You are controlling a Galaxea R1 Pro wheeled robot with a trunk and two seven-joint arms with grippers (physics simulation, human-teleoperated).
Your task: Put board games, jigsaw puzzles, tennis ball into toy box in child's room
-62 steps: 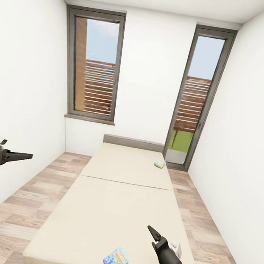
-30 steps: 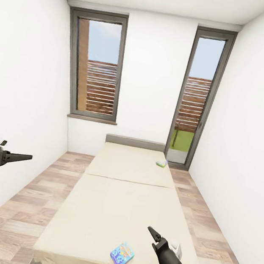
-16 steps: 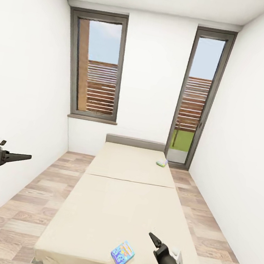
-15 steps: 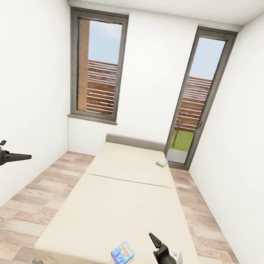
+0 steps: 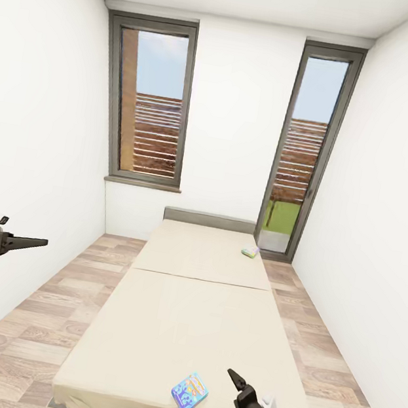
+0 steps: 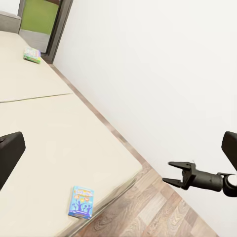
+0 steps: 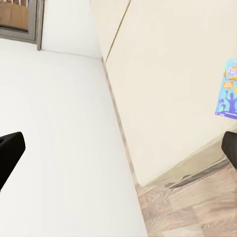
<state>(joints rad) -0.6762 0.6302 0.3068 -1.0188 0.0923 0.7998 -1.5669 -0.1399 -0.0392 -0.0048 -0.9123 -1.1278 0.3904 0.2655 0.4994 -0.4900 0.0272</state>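
Note:
Two board games lie on the bed (image 5: 193, 308). A blue one (image 5: 189, 393) rests near the foot edge, and a pale green one (image 5: 249, 252) lies by the headboard at the right. My right gripper (image 5: 231, 376) hovers open just right of the blue game (image 6: 81, 201), above the mattress corner, holding nothing. From the right wrist view the blue game (image 7: 228, 94) sits at the picture's edge. My left gripper (image 5: 33, 242) is open and empty, out over the floor left of the bed. The table, toy box, jigsaw puzzles and tennis ball are out of view.
White walls close in on both sides, leaving strips of wood-plank floor (image 5: 47, 310) left and right of the bed. A tall window (image 5: 154, 99) and a glass door (image 5: 304, 148) stand in the far wall behind the grey headboard (image 5: 209, 220).
The view has pulled back a little, bringing the bed's foot edge into sight. My right arm has sunk lower in the picture. The left arm has hardly moved.

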